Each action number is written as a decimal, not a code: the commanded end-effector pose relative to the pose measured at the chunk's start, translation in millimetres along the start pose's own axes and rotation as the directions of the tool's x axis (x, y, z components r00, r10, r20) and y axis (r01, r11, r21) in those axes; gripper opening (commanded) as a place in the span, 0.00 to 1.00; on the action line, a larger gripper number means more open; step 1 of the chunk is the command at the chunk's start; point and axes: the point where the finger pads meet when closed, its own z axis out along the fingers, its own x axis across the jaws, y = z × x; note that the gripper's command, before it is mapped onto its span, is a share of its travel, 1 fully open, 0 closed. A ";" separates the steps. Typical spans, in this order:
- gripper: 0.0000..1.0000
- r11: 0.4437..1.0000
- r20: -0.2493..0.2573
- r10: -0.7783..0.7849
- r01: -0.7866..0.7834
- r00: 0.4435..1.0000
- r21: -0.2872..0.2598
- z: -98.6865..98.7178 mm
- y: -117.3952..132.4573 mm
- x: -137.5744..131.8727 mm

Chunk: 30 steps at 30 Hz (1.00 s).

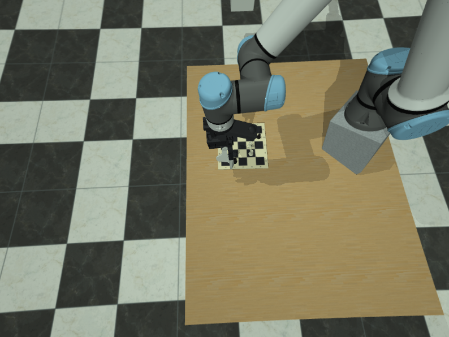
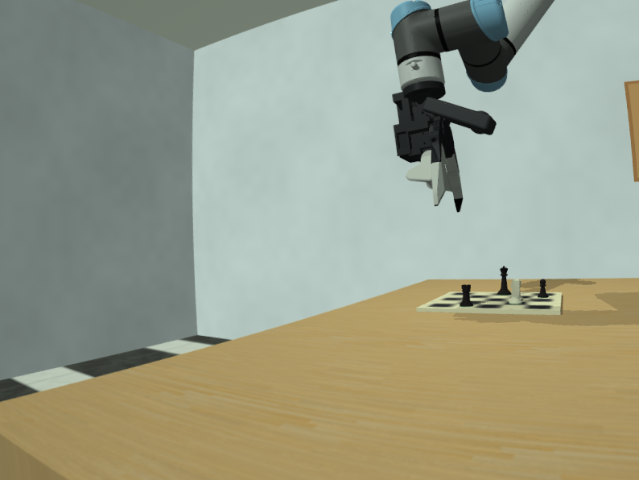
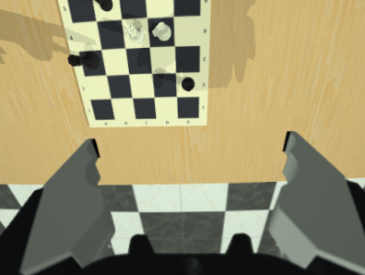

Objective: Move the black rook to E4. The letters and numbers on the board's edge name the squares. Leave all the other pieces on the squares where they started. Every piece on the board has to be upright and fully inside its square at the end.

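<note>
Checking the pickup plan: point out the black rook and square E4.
black rook (image 3: 187, 84), wrist view, its top.
square E4 (image 3: 189, 31), wrist view, the square's middle.

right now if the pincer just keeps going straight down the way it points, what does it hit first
Probably the chessboard's near-left corner area or bare table beside it. The open, empty pincer hangs high, pointing nearly straight down. The black rook stands close under it, but depth is unclear, so a direct hit is uncertain.
</note>
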 end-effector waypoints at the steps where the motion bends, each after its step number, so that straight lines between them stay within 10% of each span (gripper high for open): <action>1: 1.00 0.999 0.002 -0.007 0.007 1.000 -0.041 -2.4 -9.7 1.0; 30: 1.00 0.997 0.006 -0.014 0.014 1.000 -0.081 -4.7 -22.3 2.0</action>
